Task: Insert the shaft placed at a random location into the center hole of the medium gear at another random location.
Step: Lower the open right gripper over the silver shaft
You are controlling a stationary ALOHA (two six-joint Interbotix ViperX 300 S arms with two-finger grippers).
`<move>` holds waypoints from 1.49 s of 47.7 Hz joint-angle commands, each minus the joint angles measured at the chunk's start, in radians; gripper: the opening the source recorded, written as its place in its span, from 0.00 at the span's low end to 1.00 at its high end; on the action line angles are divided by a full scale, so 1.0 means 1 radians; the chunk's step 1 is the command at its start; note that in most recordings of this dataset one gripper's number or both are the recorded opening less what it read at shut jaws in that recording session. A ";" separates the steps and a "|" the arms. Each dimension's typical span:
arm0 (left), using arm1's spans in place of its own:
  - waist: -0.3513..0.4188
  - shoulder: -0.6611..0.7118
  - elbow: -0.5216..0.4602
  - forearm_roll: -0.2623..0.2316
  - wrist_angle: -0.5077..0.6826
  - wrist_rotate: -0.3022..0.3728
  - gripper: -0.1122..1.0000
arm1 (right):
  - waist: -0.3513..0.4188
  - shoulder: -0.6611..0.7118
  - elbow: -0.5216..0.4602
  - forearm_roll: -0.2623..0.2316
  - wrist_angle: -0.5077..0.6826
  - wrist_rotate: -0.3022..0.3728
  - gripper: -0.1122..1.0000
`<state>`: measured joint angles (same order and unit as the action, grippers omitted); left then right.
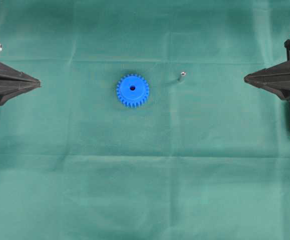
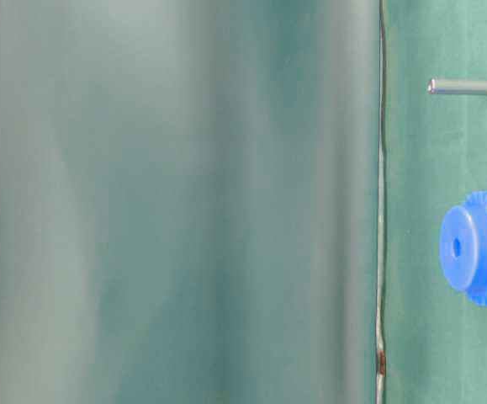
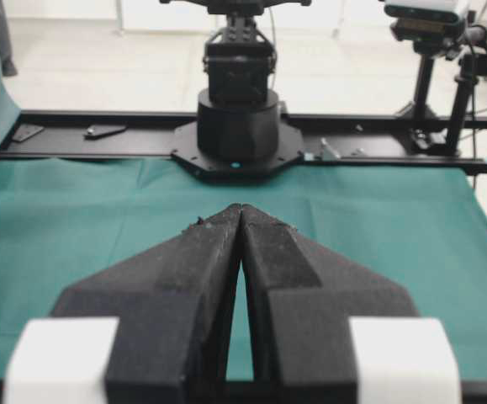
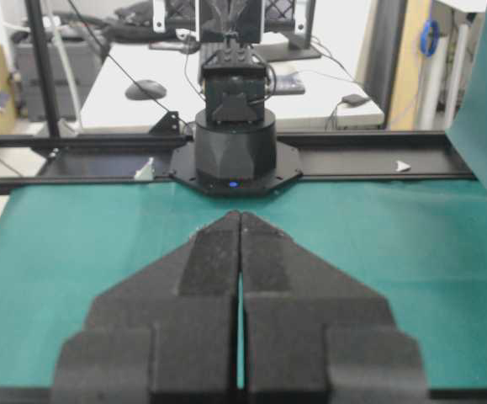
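The gear [image 1: 132, 90] lay flat mid-table, the shaft [image 1: 182, 77] standing apart to its right. The left hand [image 1: 38, 84] and right hand [image 1: 246, 78] were each closed, empty.

Left gripper [image 1: 37, 83] at its edge, jaws pressed together, tips pointing inward; right gripper [image 1: 246, 78] opposite, jaws likewise closed, nothing between either pair

Both arms matte black. Left gripper [image 3: 240, 220] has wedge-shaped black fingers with rough foam-like inner pads, white blocks at 7 and 5 o'clock. Right gripper [image 4: 240, 220] all black, same wedge shape. Round black bases, small lit dot in front.
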<state>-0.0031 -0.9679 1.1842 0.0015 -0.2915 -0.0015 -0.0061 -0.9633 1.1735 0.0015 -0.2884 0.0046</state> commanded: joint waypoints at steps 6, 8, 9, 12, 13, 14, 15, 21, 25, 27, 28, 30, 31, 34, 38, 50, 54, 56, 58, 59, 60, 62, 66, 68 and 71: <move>-0.015 0.006 -0.035 0.011 0.011 -0.011 0.10 | -0.006 0.017 -0.025 -0.005 0.023 -0.017 0.11; -0.015 0.006 -0.035 0.011 0.011 -0.011 0.10 | -0.006 0.017 -0.026 -0.003 0.031 -0.017 0.11; -0.015 0.006 -0.035 0.011 0.011 -0.011 0.10 | -0.006 0.017 -0.028 -0.003 0.034 -0.017 0.11; -0.015 0.006 -0.035 0.011 0.012 -0.011 0.10 | -0.006 0.018 -0.029 -0.002 0.043 -0.015 0.11; -0.015 0.006 -0.035 0.011 0.011 -0.011 0.10 | -0.008 0.020 -0.029 -0.002 0.046 -0.015 0.11; -0.015 0.006 -0.035 0.011 0.012 -0.011 0.10 | -0.008 0.021 -0.029 -0.002 0.048 -0.015 0.11; -0.015 0.006 -0.035 0.011 0.011 -0.011 0.10 | -0.008 0.023 -0.029 0.000 0.049 -0.014 0.11; -0.017 0.006 -0.035 0.011 0.011 -0.011 0.10 | -0.026 0.052 -0.028 0.000 0.046 -0.014 0.11; -0.015 0.006 -0.035 0.011 0.011 -0.012 0.10 | -0.048 0.087 -0.028 0.002 0.041 -0.014 0.11; -0.015 0.006 -0.035 0.011 0.011 -0.012 0.10 | -0.058 0.110 -0.028 0.002 0.034 -0.014 0.11; -0.017 0.006 -0.035 0.011 0.011 -0.012 0.10 | -0.064 0.123 -0.028 0.002 0.028 -0.012 0.11; -0.017 0.006 -0.035 0.011 0.011 -0.012 0.10 | -0.074 0.149 -0.029 0.003 0.015 -0.012 0.12; -0.017 0.006 -0.035 0.011 0.011 -0.012 0.10 | -0.078 0.163 -0.029 0.003 0.009 -0.012 0.13; -0.017 0.006 -0.035 0.011 0.011 -0.012 0.10 | -0.092 0.207 -0.031 0.008 -0.011 -0.012 0.22; -0.015 0.006 -0.035 0.011 0.011 -0.012 0.10 | -0.121 0.282 -0.035 0.012 -0.038 -0.012 0.41; -0.017 0.006 -0.034 0.011 0.012 -0.012 0.10 | -0.189 0.512 -0.061 0.015 -0.124 -0.014 0.87; -0.015 0.006 -0.034 0.011 0.012 -0.012 0.10 | -0.206 0.595 -0.067 0.017 -0.153 -0.014 0.81; -0.015 0.006 -0.034 0.011 0.012 -0.012 0.10 | -0.209 0.632 -0.072 0.020 -0.164 -0.014 0.81; -0.015 0.006 -0.034 0.011 0.012 -0.012 0.10 | -0.210 0.666 -0.077 0.025 -0.176 -0.014 0.82; -0.015 0.008 -0.034 0.011 0.012 -0.012 0.10 | -0.210 0.681 -0.078 0.028 -0.181 -0.014 0.82; -0.015 0.006 -0.034 0.011 0.012 -0.012 0.10 | -0.212 0.696 -0.081 0.029 -0.187 -0.014 0.82; -0.015 0.006 -0.034 0.011 0.012 -0.012 0.10 | -0.213 0.732 -0.087 0.032 -0.201 -0.014 0.82; -0.015 0.008 -0.034 0.011 0.015 -0.012 0.10 | -0.215 0.782 -0.098 0.035 -0.222 -0.014 0.82; -0.015 0.008 -0.032 0.011 0.015 -0.012 0.10 | -0.219 0.804 -0.103 0.035 -0.229 -0.014 0.82; -0.017 0.008 -0.032 0.011 0.018 -0.012 0.10 | -0.225 0.844 -0.109 0.040 -0.242 -0.014 0.82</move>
<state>-0.0169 -0.9679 1.1750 0.0107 -0.2684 -0.0123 -0.2209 -0.1488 1.0907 0.0337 -0.5031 0.0046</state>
